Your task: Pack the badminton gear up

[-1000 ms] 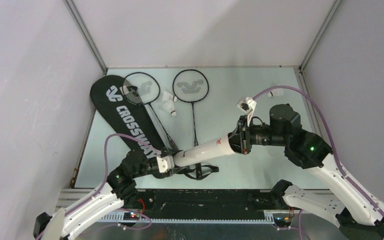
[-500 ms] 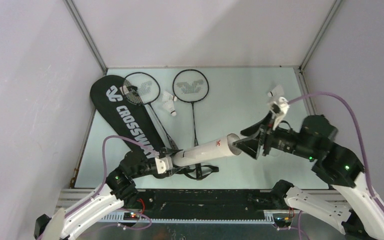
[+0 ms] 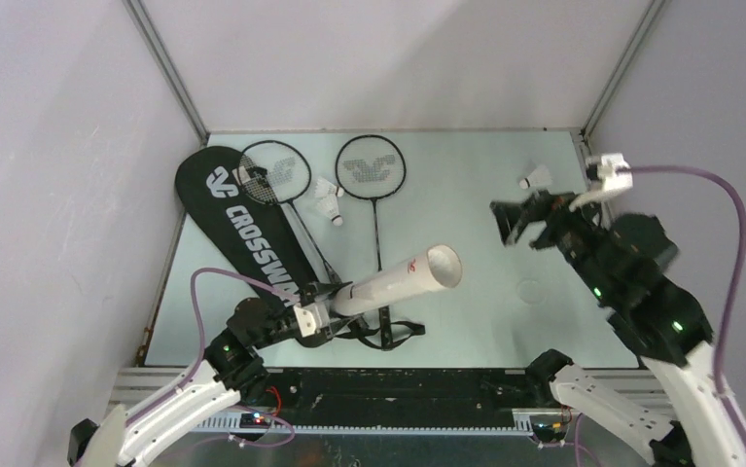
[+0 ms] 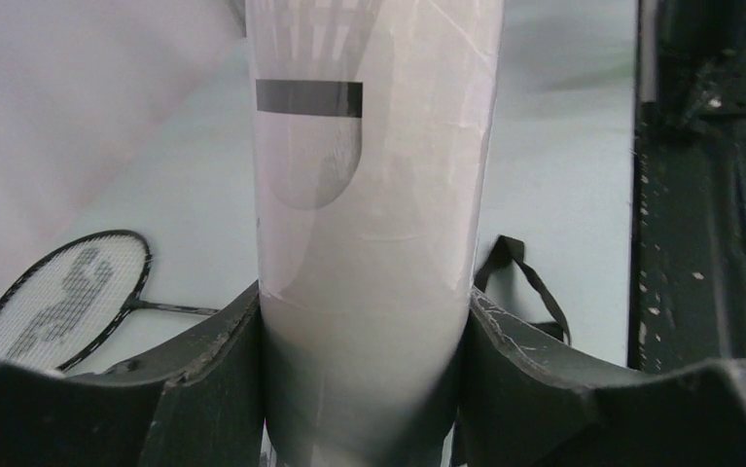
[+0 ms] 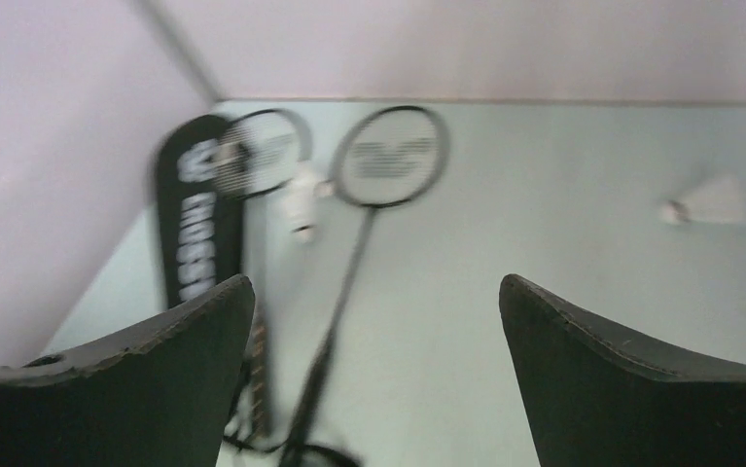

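White tube [image 3: 403, 282], clamped near its base by the left gripper [image 3: 312, 318] and tilted mouth-up, shows a shuttlecock [image 4: 315, 126] printed on its outside. The right gripper [image 5: 373, 287] hangs wide open and empty over the right side of the table [image 3: 456, 185]. Left to pack, I judge: a loose shuttlecock [image 3: 539, 177] far right, more shuttlecocks [image 3: 328, 199] by the rackets [image 3: 372, 167], and both rackets outside the bag [image 3: 242, 229].

Left arm low, left end effector [image 3: 312, 318] clamped on the white tube [image 3: 408, 275]. Right arm extended forward, right end effector [image 3: 522, 222] fingers spread wide.
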`<state>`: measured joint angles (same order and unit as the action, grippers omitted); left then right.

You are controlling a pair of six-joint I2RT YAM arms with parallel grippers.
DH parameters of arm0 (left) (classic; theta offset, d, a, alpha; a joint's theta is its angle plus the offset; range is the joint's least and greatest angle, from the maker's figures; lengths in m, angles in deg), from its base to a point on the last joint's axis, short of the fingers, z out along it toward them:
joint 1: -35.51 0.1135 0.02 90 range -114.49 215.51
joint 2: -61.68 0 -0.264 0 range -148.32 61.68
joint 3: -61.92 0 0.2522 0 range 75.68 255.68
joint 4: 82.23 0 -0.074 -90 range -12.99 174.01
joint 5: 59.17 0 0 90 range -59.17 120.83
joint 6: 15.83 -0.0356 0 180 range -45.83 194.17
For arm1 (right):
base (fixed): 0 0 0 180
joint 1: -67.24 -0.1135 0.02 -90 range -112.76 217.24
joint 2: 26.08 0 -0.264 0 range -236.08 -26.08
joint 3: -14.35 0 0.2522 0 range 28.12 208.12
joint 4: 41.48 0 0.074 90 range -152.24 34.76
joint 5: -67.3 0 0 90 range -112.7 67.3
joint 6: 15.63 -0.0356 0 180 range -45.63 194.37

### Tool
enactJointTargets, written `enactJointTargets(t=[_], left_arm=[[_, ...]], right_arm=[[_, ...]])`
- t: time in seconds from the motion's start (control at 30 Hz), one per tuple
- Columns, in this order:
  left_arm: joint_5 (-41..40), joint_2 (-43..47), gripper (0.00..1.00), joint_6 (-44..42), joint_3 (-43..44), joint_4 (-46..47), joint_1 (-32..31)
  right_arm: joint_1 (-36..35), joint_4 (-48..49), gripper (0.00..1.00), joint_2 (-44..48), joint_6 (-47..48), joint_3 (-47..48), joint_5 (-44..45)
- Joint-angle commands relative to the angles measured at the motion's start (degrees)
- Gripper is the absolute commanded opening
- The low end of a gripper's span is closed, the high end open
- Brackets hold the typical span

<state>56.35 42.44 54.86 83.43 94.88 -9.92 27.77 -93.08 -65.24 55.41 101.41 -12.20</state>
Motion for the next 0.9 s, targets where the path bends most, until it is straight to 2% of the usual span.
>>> enactJointTargets(t=[0.0, 0.03, 0.07, 0.13, 0.2, 0.3, 0.37, 0.57, 0.7, 0.87], left_arm=[[-9.6, 1.1, 0.22, 5.3, -0.9, 11.8, -0.1], [-11.1, 1.0, 0.22, 6.0, -1.0, 12.8, -0.2], [-14.1, 0.9, 0.22, 7.3, -1.1, 14.3, -0.2], [-17.9, 0.6, 0.22, 8.5, -0.9, 15.8, -0.1], [-20.8, 0.0, 0.22, 9.4, -0.9, 18.3, -0.1], [-22.2, -1.0, 0.23, 9.5, -0.8, 19.8, -0.2], [-22.5, -2.0, 0.23, 9.1, -0.5, 19.6, -0.1], [-22.7, -4.8, 0.23, 7.7, 0.2, 19.1, -0.2], [-23.3, -6.0, 0.23, 7.0, 0.5, 18.3, -0.1], [-24.2, -6.6, 0.23, 6.7, 0.5, 18.2, -0.2]], right_arm=[[17.3, 3.0, 0.99, -11.5, 0.4, 1.3, 2.9], [21.6, 3.6, 0.99, -13.4, -0.1, 1.3, -0.9], [30.6, 5.3, 0.99, -18.0, -1.6, 1.4, -10.3], [41.1, 9.0, 0.99, -25.9, -3.7, 1.8, -20.6], [46.2, 13.4, 0.99, -34.7, -3.0, 4.0, -22.1], [49.1, 15.1, 0.99, -47.3, -0.1, 10.7, -18.5], [50.9, 12.6, 0.99, -60.7, 0.6, 18.8, -18.5], [53.7, 8.0, 0.99, -84.5, 2.5, 42.4, -16.9], [54.3, 6.3, 0.98, -94.9, 2.7, 52.5, -20.1], [54.3, 6.5, 0.90, -99.0, 2.5, 53.7, -25.0]])
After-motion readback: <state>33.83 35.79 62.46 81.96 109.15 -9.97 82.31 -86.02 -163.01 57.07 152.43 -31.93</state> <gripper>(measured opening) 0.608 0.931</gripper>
